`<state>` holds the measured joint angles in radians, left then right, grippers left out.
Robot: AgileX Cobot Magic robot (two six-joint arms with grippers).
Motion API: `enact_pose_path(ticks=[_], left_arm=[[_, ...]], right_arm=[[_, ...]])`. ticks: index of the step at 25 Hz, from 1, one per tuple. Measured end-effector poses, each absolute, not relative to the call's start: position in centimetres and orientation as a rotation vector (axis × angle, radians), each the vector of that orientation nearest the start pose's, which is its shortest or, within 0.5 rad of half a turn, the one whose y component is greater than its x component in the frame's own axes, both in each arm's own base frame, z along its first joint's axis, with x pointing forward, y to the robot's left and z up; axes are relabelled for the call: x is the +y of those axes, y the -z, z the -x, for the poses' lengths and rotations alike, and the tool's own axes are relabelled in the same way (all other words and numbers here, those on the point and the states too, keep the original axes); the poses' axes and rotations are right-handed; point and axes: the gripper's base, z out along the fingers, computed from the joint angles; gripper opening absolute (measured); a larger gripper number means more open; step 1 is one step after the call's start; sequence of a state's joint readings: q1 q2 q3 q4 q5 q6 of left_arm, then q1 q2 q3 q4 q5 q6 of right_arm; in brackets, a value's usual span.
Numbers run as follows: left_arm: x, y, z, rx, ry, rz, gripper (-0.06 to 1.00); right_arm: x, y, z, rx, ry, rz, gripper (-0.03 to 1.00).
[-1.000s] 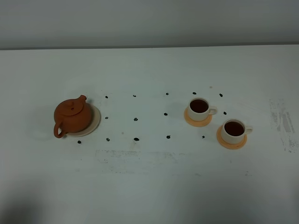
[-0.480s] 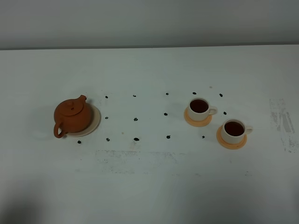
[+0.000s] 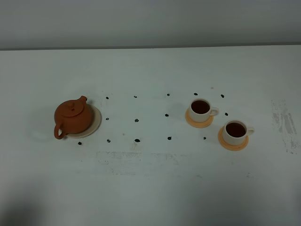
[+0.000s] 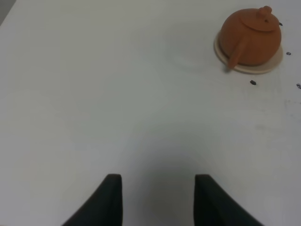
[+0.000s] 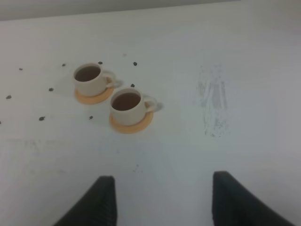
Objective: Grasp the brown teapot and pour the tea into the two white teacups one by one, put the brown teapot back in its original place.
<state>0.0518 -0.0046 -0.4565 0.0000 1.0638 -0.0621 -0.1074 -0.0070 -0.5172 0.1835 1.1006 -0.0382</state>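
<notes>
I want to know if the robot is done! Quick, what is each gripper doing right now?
Left gripper: open, holding nothing, away from the brown teapot.
Right gripper: open, holding nothing, away from the two white teacups.

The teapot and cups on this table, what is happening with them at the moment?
Nothing is being handled. The brown teapot sits on its beige saucer. Both white teacups stand on orange coasters and hold dark tea. The left tool and right tool are open and empty, away from everything.
</notes>
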Motion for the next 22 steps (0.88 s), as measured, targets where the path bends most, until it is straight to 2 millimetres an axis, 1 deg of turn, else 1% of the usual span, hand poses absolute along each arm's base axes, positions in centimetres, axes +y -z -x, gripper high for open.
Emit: enact_pose_path(ticks=[22], left_arm=[[0.0, -26.49, 0.09, 2.083, 0.006, 0.119, 0.35]], right_arm=[[1.59, -27.98, 0.88, 2.048, -0.13, -0.055, 0.44]])
